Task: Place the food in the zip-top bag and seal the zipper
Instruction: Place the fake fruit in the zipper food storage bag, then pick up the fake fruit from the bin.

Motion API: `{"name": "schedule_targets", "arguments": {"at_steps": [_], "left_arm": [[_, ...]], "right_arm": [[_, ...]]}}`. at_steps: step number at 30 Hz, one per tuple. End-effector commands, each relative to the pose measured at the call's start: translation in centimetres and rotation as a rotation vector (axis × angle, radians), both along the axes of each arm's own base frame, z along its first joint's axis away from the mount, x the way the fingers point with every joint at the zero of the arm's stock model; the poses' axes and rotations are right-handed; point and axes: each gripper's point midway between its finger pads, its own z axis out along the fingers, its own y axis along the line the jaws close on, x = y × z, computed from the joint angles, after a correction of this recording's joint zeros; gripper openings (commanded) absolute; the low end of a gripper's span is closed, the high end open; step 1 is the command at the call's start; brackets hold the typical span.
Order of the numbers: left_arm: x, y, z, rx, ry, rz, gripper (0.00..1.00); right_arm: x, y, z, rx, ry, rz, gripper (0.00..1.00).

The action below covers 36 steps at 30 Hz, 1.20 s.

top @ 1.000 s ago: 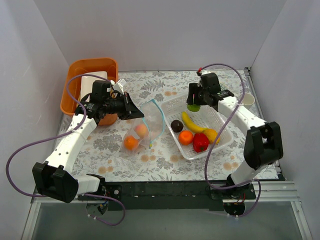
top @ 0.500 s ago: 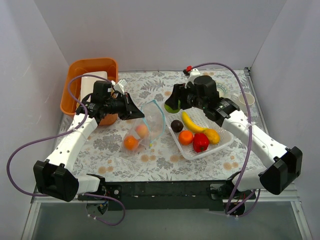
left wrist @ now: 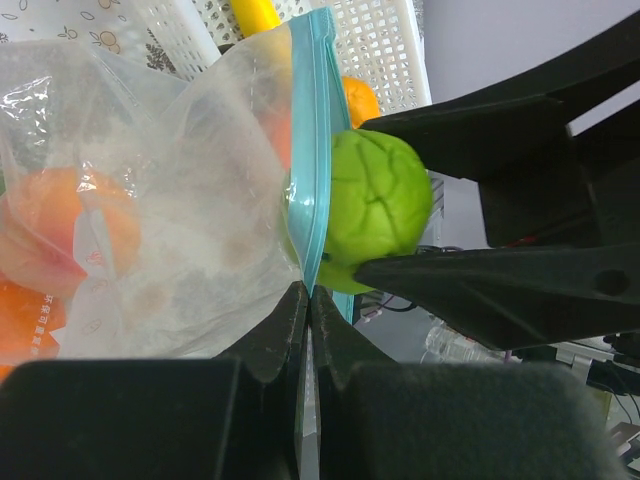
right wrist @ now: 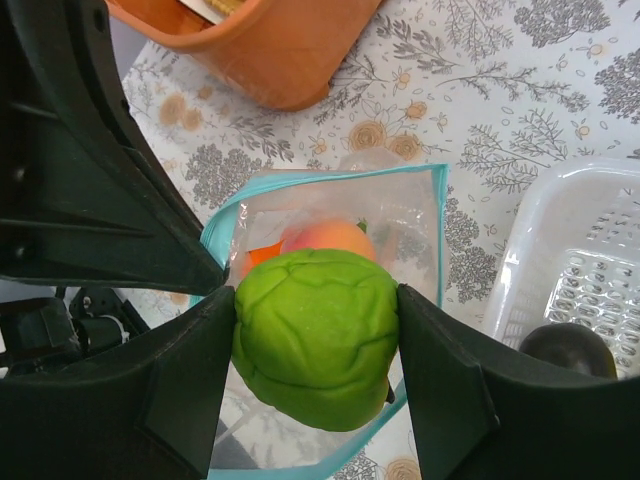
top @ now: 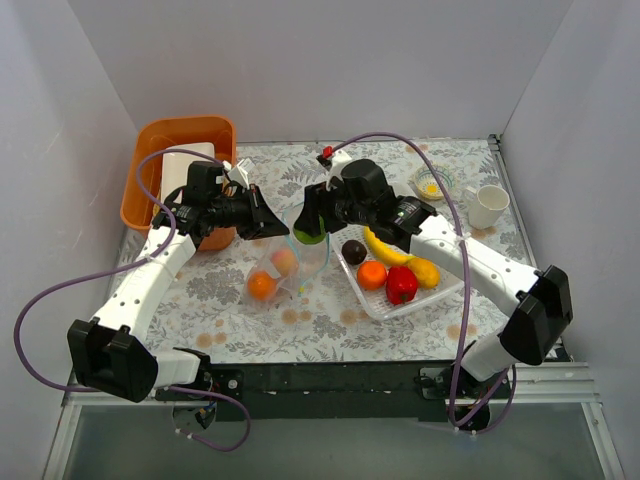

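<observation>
The clear zip-top bag (top: 285, 262) lies mid-table with two orange fruits inside (top: 263, 286). My left gripper (top: 272, 226) is shut on the bag's light blue zipper strip (left wrist: 312, 150) and holds the mouth up and open. My right gripper (top: 309, 232) is shut on the green ball (right wrist: 316, 335) and holds it right over the open mouth (right wrist: 420, 190); the ball also shows in the left wrist view (left wrist: 375, 205). In the white basket (top: 450, 280) lie the dark purple ball (top: 353, 251), an orange (top: 372, 275), the banana (top: 383, 247), the red pepper piece (top: 402, 285) and the yellow lemon piece (top: 423, 271).
An orange bin (top: 180, 140) stands at the back left, behind the left arm. A small dish (top: 432, 183) and a white cup (top: 488, 205) stand at the back right. The table has a floral cloth (top: 330, 320).
My right gripper has carried the green ball leftward from above the basket to the bag's mouth. The left gripper has stayed on the zipper strip.
</observation>
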Motion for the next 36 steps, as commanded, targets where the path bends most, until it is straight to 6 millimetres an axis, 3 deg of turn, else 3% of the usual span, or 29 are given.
{"name": "schedule_targets", "arguments": {"at_steps": [1,2,3,9,14,16,17,18,21,22,24,25,32,36], "left_arm": [[-0.2,-0.1,1.3,-0.013,-0.036,-0.011,0.00],[-0.1,-0.1,1.6,-0.015,-0.042,-0.011,0.00],[-0.2,-0.1,1.6,-0.016,-0.044,-0.012,0.00],[-0.1,0.0,2.4,-0.015,-0.058,-0.002,0.00],[-0.1,0.0,2.8,-0.015,-0.066,0.002,0.00],[0.1,0.1,3.2,-0.011,-0.081,0.011,0.00],[0.1,0.2,3.2,-0.008,-0.082,0.015,0.00],[0.1,0.2,3.3,-0.007,-0.086,0.018,0.00],[0.1,0.3,3.3,-0.006,-0.084,0.018,0.00],[0.1,0.2,3.1,-0.006,-0.082,0.014,0.00],[0.0,0.2,2.6,-0.001,-0.067,0.009,0.00],[0.0,0.2,2.5,-0.002,-0.065,0.007,0.00],[-0.2,0.1,2.2,-0.014,-0.058,0.003,0.00],[-0.2,0.0,1.9,-0.015,-0.052,-0.007,0.00]], "right_arm": [[0.4,1.1,2.7,0.036,-0.058,0.018,0.52],[0.5,1.1,2.9,0.038,-0.066,0.015,0.57],[0.7,1.1,3.2,0.039,-0.074,0.011,0.69],[2.4,-0.5,6.2,0.015,-0.179,-0.082,0.98],[2.9,-3.0,8.0,0.006,-0.245,-0.172,0.98],[3.4,-5.0,7.5,-0.028,-0.245,-0.245,0.98],[3.7,-6.0,7.0,-0.048,-0.232,-0.280,0.98],[4.0,-7.7,5.0,-0.102,-0.183,-0.324,0.98],[4.7,-12.2,1.3,-0.194,-0.094,-0.435,0.98],[4.2,-13.3,-0.9,-0.229,-0.042,-0.442,0.98],[4.2,-15.8,-3.1,-0.279,0.010,-0.494,0.98],[3.2,-17.2,-5.0,-0.325,0.054,-0.514,0.98],[0.0,-24.1,-11.1,-0.453,0.264,-0.700,0.98],[-1.3,-26.2,-13.8,-0.560,0.345,-0.748,0.98]]}}
